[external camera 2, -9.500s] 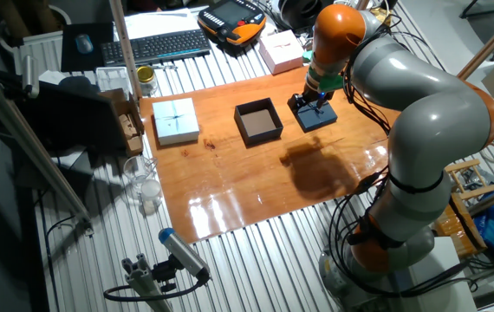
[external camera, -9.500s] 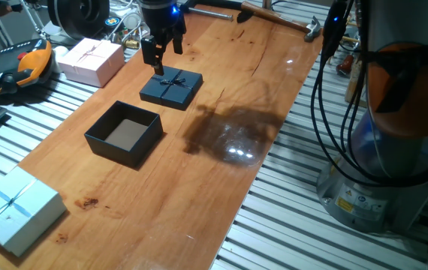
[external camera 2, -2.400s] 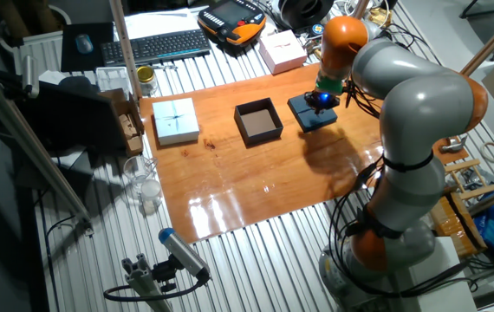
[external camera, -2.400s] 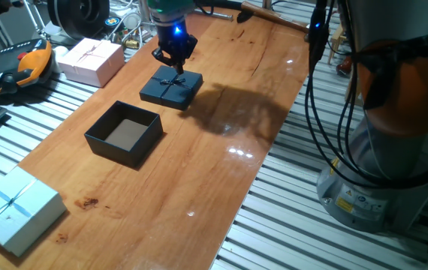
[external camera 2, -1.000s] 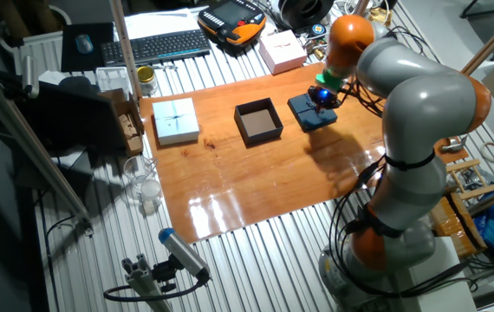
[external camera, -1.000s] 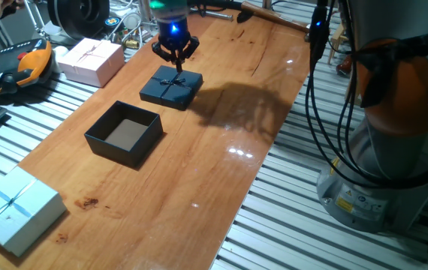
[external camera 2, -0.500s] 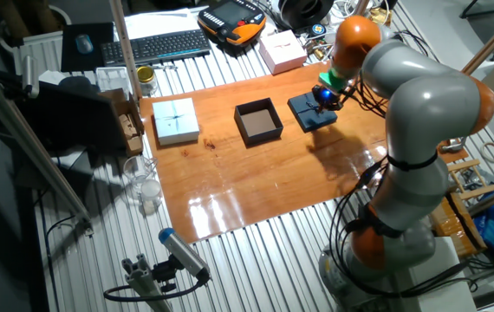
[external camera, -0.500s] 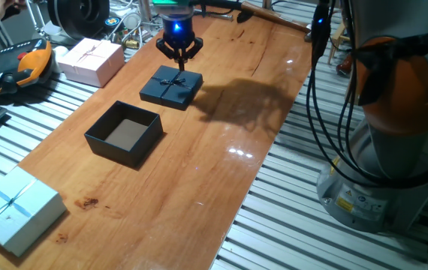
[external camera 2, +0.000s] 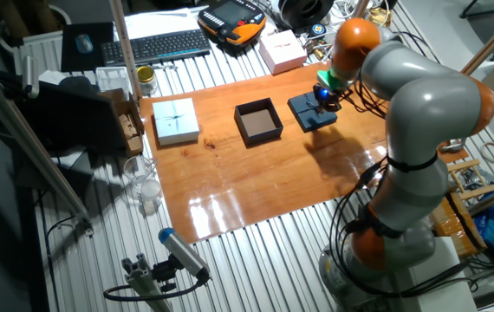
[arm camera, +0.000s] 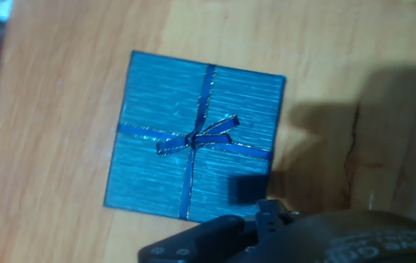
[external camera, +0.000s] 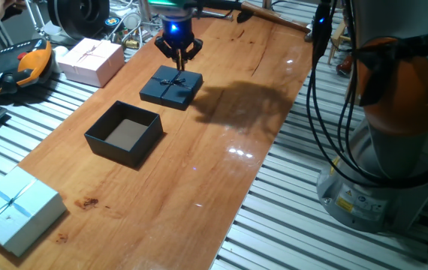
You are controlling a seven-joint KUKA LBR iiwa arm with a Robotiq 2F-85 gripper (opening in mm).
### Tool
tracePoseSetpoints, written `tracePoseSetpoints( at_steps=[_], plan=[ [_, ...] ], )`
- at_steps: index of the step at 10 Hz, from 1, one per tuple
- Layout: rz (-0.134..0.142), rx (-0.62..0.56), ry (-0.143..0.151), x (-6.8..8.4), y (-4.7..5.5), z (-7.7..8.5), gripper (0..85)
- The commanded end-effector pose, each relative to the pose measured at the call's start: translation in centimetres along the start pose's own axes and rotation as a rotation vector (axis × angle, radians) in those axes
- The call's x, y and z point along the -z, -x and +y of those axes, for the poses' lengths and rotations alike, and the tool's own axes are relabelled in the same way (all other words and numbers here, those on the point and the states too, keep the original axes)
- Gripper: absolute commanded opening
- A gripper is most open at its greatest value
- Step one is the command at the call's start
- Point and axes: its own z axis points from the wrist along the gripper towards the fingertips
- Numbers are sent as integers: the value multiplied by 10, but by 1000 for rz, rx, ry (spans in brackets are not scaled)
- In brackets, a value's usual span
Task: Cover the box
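The box [external camera: 116, 149] is a square black open base with a brownish floor, standing on the wooden table left of centre; it also shows in the other fixed view [external camera 2: 246, 131]. The flat black lid [external camera: 171, 88] with a ribbon bow lies on the table beyond it, apart from it, and also shows in the other fixed view [external camera 2: 313, 112]. My gripper [external camera: 178, 58] hangs well above the lid's far edge, jaws nearly closed and empty, and appears in the other fixed view [external camera 2: 323, 97]. The hand view shows the lid [arm camera: 193, 135] from above and one finger [arm camera: 215, 237] at the bottom.
A pink gift box [external camera: 90, 60] sits at the table's far left. A pale blue gift box [external camera: 11, 210] sits at the near left corner. An orange teach pendant [external camera: 19, 64], a hammer [external camera: 289, 22] and cables lie around the back. The arm's base [external camera: 394, 150] stands right.
The gripper has moved down and sideways over the lid's far edge since the earlier pictures. The lid and the box have not moved.
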Motion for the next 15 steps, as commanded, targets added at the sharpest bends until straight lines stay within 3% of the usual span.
tracePoseSetpoints(
  at_steps=[1,3,10,12,13,15],
  plan=[
    [-4,-318,-21,1,0,0,0],
    [12,-352,-12,-1,1,-1,0],
    [-17,-471,-9,-1,3,-3,0],
    [3,-499,-4,-1,5,-3,0],
    [3,-504,-4,-2,5,-3,170],
    [-1,-504,-8,-1,6,-3,170]
  ],
)
